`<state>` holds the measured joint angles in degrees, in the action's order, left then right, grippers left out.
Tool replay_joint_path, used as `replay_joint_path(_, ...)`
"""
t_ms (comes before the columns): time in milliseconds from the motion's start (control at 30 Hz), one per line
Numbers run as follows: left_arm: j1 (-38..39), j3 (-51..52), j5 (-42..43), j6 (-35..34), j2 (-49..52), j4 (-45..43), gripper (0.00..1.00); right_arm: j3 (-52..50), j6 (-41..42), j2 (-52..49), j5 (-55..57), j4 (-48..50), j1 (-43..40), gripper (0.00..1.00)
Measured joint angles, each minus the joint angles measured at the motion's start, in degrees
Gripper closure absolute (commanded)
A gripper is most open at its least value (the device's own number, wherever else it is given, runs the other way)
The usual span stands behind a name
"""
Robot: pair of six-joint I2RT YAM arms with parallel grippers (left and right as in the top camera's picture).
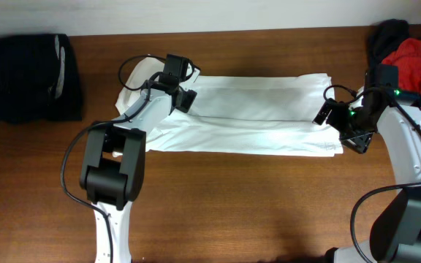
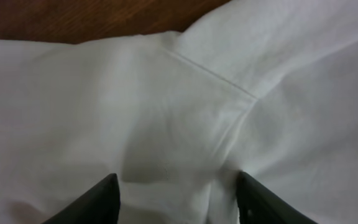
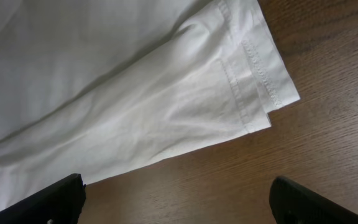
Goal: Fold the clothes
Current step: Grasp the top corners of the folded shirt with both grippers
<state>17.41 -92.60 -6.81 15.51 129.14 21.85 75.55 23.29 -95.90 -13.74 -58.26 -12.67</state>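
far left of the table (image 1: 218, 197): a dark folded garment (image 1: 28, 77), well apart from the rest. next, the left gripper (image 1: 184, 93) sits over the left end of the white t-shirt (image 1: 262, 120), which lies flattened into a long band across the middle of the table. in the left wrist view we see its fingers (image 2: 98, 205) spread fairly wide with nothing pinched, and below them white cloth with a stitched seam (image 2: 210, 71). at the shirt's right end, the right gripper (image 1: 329, 113) hangs by the hemmed corner (image 3: 260, 81). the right wrist view shows its jaws wide apart and empty, bare wood between them. far right edge: a red and dark heap of clothes (image 1: 404, 51).
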Motion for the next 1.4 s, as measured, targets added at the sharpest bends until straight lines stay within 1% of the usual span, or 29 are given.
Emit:
replay_joint_path(67,-0.72,0.0,0.52,-0.37,0.22,-0.42,0.57,0.0,0.04,0.0,0.22,0.02,0.0,0.01)
replay_joint_path(100,-1.2,0.0,0.85,-0.48,0.26,-0.46,0.6,0.0,0.07,-0.02,0.5,0.02,0.0,0.01)
replay_joint_path(133,-1.68,0.0,1.42,-0.5,0.31,-0.59,0.69,0.0,0.07,0.0,0.98,0.02,0.0,0.01)
replay_joint_path(200,-2.01,0.0,1.79,-0.74,0.42,-0.63,0.78,0.0,0.02,0.0,1.22,0.02,0.0,0.01)
replay_joint_path(233,-2.08,0.0,1.92,-0.72,0.46,-0.63,0.86,0.0,0.02,-0.02,1.25,0.02,0.0,0.01)
replay_joint_path(267,-2.05,0.0,2.1,-0.85,0.52,-0.66,0.92,0.0,0.02,0.0,1.27,0.11,0.0,0.01)
replay_joint_path(300,-2.05,0.0,2.08,-0.94,0.63,-0.98,0.95,0.0,0.02,-0.02,1.29,0.28,0.0,0.0)
replay_joint_path(333,-2.12,0.0,2.05,-1.07,0.74,-1.33,0.96,-0.04,0.02,-0.02,1.44,2.14,0.0,0.0)
replay_joint_path(467,-2.12,0.0,2.05,-0.98,0.83,-1.57,0.96,-0.04,-1.01,-0.07,1.84,16.26,0.02,0.01)
replay_joint_path(533,-2.12,0.0,2.05,-0.96,0.85,-1.68,0.96,1.53,-1.99,-1.29,1.86,19.85,0.17,0.01)
replay_joint_path(567,-2.12,0.0,2.03,-0.98,0.85,-1.68,0.96,3.52,-2.54,-3.67,1.86,21.49,0.52,0.01)
replay_joint_path(600,-2.12,0.0,2.05,-0.98,0.85,-1.75,0.96,5.66,-2.99,-6.54,1.86,22.43,1.11,0.02)
replay_joint_path(633,-2.12,0.0,2.05,-0.96,0.85,-1.7,0.96,10.84,-4.07,-13.57,1.86,23.54,2.38,0.06)
replay_joint_path(700,-2.12,0.0,2.03,-0.96,0.85,-1.55,0.96,14.93,-5.18,-20.35,1.86,22.71,3.52,0.05)
replay_joint_path(733,-2.12,0.0,2.01,-0.98,0.85,-1.44,0.96,18.49,-5.53,-25.94,1.92,22.97,4.02,0.07)
replay_joint_path(767,-2.12,0.0,2.01,-0.98,0.85,-1.05,0.96,21.33,-5.73,-29.94,4.39,23.98,4.15,0.07)
replay_joint_path(800,-2.12,0.0,2.01,-0.98,0.85,-1.05,0.96,21.42,-5.86,-30.6,5.55,24.04,4.15,0.07)
replay_joint_path(867,-2.12,0.0,1.99,-0.96,0.85,-1.05,0.96,21.49,-7.17,-30.93,7.56,27.12,4.15,0.07)
replay_joint_path(1000,-2.12,0.0,1.97,-0.96,0.85,-1.05,0.96,21.9,-7.65,-31.47,8.79,31.56,4.15,0.09)
replay_joint_path(1067,-2.12,0.0,1.95,-0.98,0.85,-1.05,0.96,22.12,-8.28,-34.34,8.92,32.13,4.15,0.15)
replay_joint_path(1133,-2.12,0.0,1.92,-0.98,0.85,-1.05,0.96,22.12,-8.79,-35.5,9.11,33.29,4.15,0.3)
replay_joint_path(1167,-2.12,0.0,1.92,-0.98,0.85,-1.05,0.96,22.12,-8.9,-35.52,9.25,33.59,4.15,0.36)
replay_joint_path(1200,-2.12,0.0,1.92,-0.98,0.85,-1.05,0.96,22.12,-8.98,-35.52,9.4,33.88,4.15,0.37)
replay_joint_path(1300,-2.12,0.0,1.92,-0.98,0.85,-1.05,0.96,22.12,-9.11,-35.52,10.19,34.16,4.15,0.52)
replay_joint_path(1367,-2.12,0.0,1.92,-0.98,0.85,-1.05,0.96,22.12,-9.14,-35.52,10.93,34.14,4.15,0.69)
replay_joint_path(1400,-2.12,0.0,1.92,-0.98,0.85,-1.05,0.96,22.12,-9.55,-35.52,11.02,34.14,4.15,0.83)
